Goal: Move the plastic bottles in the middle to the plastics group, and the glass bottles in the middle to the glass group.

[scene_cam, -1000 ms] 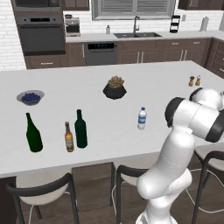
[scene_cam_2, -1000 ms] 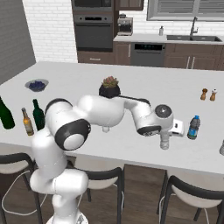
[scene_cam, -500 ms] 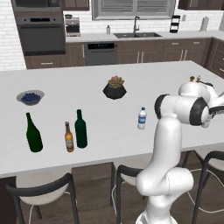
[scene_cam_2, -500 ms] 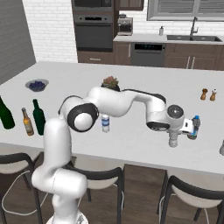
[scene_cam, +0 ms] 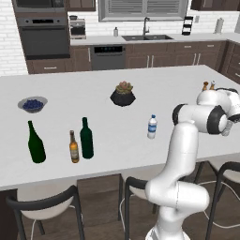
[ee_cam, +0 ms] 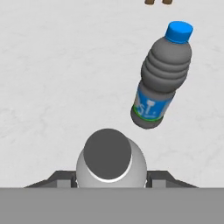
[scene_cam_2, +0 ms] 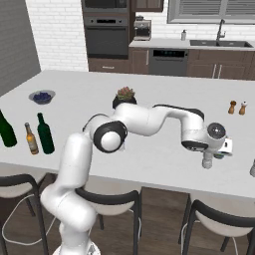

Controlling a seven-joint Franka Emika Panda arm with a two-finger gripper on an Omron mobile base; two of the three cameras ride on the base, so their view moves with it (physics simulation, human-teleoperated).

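My gripper (scene_cam_2: 208, 158) is shut on a small clear plastic bottle (ee_cam: 108, 159), upright at the counter's right front; the hand view shows its cap from above between my fingers. I cannot tell whether its base touches the counter. Just beyond it, apart, stands the plastics group's bottle (ee_cam: 162, 83), which has a blue cap and a blue label. The other clear plastic bottle (scene_cam: 152, 126), with a blue cap and blue label, stands mid-counter. The straight green glass bottle (scene_cam: 86, 139) stands beside the brown beer bottle (scene_cam: 73, 147) and the green wine bottle (scene_cam: 35, 143) at the left.
A potted plant (scene_cam: 123, 93) sits mid-counter and a bowl of blueberries (scene_cam: 32, 104) at the far left. Salt and pepper shakers (scene_cam_2: 237, 107) stand behind the gripper. The counter's front edge (scene_cam_2: 164, 187) runs close to the held bottle, with stools below.
The arm has swung right, carrying the clear bottle to just in front of the blue-capped bottle. The other bottles have not moved.
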